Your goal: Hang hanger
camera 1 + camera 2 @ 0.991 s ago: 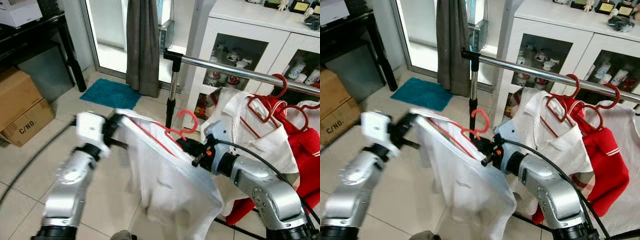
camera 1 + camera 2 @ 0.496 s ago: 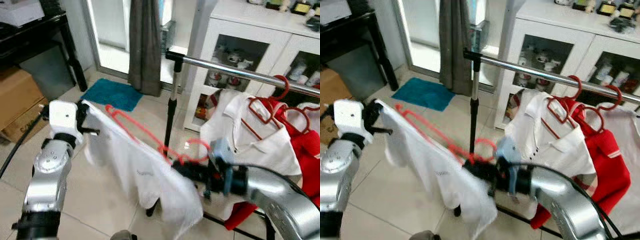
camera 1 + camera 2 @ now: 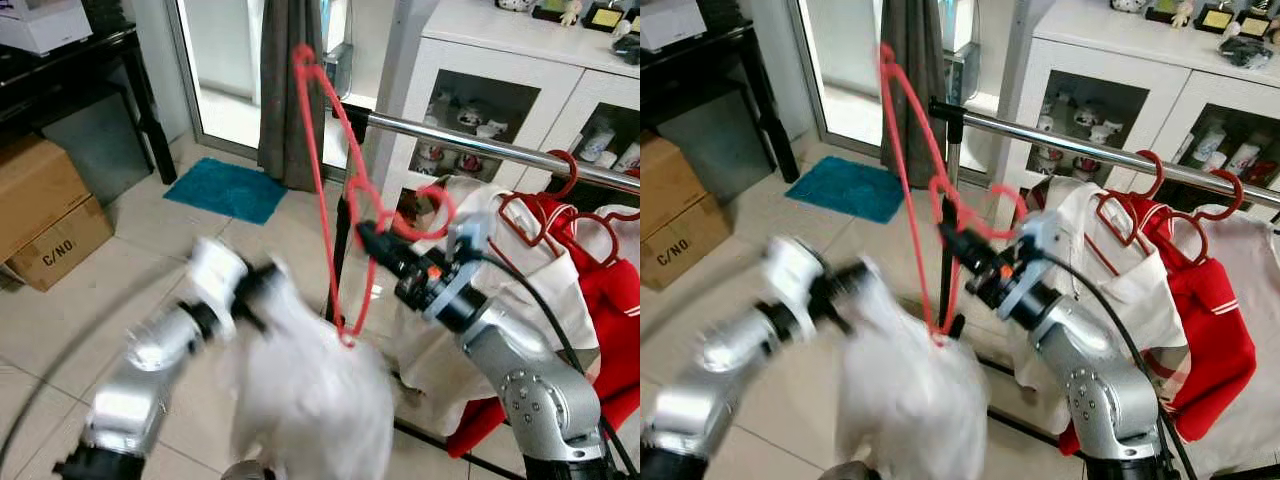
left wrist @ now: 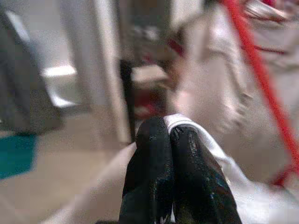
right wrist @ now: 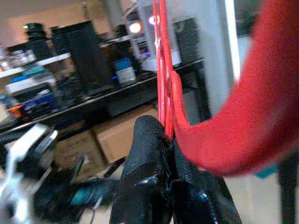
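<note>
Close up, left gripper (image 4: pixel 171 140) pinches white shirt (image 4: pixel 205 144)

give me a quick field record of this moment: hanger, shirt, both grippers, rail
hanger: red hanger tipped on end, one tip pointing up, not yet on the rail
shirt: white shirt bunched low at the hanger's bottom end, blurred
right gripper: right gripper shut on the red hanger by its hook
left gripper: left gripper shut on the white shirt
rail: metal rail behind, carrying more red hangers with clothes
</note>
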### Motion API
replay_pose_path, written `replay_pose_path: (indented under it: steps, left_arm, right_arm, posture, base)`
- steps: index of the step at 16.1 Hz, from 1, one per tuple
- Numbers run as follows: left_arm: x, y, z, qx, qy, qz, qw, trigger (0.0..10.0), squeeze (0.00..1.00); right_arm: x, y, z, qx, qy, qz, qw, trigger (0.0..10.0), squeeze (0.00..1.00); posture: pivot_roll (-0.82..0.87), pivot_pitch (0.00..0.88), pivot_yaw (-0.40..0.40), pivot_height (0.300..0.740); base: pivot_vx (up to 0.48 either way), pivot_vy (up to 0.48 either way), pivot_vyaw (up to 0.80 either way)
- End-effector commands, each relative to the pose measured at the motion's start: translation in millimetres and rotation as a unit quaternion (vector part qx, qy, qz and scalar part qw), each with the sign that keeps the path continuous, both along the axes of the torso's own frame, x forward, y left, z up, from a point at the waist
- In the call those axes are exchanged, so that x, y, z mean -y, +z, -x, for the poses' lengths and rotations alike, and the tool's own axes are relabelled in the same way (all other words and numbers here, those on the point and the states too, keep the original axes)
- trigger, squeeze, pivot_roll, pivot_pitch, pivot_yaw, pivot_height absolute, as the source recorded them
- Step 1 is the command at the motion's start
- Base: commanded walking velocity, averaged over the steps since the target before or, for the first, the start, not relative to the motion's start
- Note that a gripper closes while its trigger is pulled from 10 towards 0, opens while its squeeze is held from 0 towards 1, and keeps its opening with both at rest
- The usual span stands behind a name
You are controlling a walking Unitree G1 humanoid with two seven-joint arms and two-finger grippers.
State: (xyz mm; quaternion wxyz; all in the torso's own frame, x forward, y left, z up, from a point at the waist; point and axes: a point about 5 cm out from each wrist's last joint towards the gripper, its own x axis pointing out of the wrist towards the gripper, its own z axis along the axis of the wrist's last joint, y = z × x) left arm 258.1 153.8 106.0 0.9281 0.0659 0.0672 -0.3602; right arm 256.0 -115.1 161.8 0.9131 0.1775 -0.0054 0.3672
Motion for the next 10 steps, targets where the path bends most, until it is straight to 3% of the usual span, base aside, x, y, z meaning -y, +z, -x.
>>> replay_pose_path:
  steps: [1, 3, 4, 5, 6, 7, 10]
  left_arm:
    - [1.9, 11, 1.8, 0.018, -0.021, 0.006, 1.000, 0.0, 0.00]
    - [-6.7, 11, 4.8, 0.020, 0.028, 0.023, 0.999, 0.0, 0.00]
    - [-12.6, 10, 5.6, 0.020, 0.064, 0.035, 0.997, 0.0, 0.00]
    - [-15.7, 9, 6.1, 0.019, 0.084, 0.046, 0.995, 0.0, 0.00]
    - [-22.5, 4, 7.0, 0.014, 0.126, 0.059, 0.990, 2.1, 0.00]
    - [-23.9, -2, 10.9, 0.003, 0.135, 0.048, 0.990, 10.0, 0.00]
    - [-16.4, -9, 24.1, -0.018, 0.125, 0.040, 0.991, 10.0, 0.00]
  right_arm:
    - [3.9, -8, 0.0, -0.012, -0.020, 0.015, 1.000, 0.0, 0.00]
    - [0.8, -27, 6.0, -0.031, -0.032, 0.084, 0.995, 0.0, 0.00]
    - [1.8, -40, 10.4, -0.050, -0.031, 0.122, 0.991, 10.0, 0.00]
    - [2.1, -46, 14.6, -0.053, -0.021, 0.138, 0.989, 10.0, 0.00]
    - [5.3, -58, 20.7, -0.070, -0.022, 0.170, 0.983, 10.0, 0.00]
    - [8.6, -66, 23.8, -0.079, -0.033, 0.183, 0.979, 10.0, 0.00]
    - [11.8, -69, 23.8, -0.082, -0.056, 0.174, 0.980, 10.0, 0.00]
  posture:
    - [-0.02, 0.000, -0.004, 0.740]
    - [-0.01, 0.000, -0.009, 0.740]
    - [-0.01, 0.000, -0.015, 0.740]
    - [0.00, 0.000, -0.021, 0.740]
    - [0.01, 0.000, -0.035, 0.740]
    - [0.02, 0.000, -0.042, 0.740]
    - [0.03, 0.000, -0.061, 0.740]
  base:
    - [0.000, 0.000, 0.00]
    - [0.000, 0.000, 0.00]
    - [0.000, 0.000, 0.00]
    - [0.000, 0.000, 0.00]
    - [0.000, 0.000, 0.00]
    - [0.000, 0.000, -0.80]
    - [0.000, 0.000, -0.80]
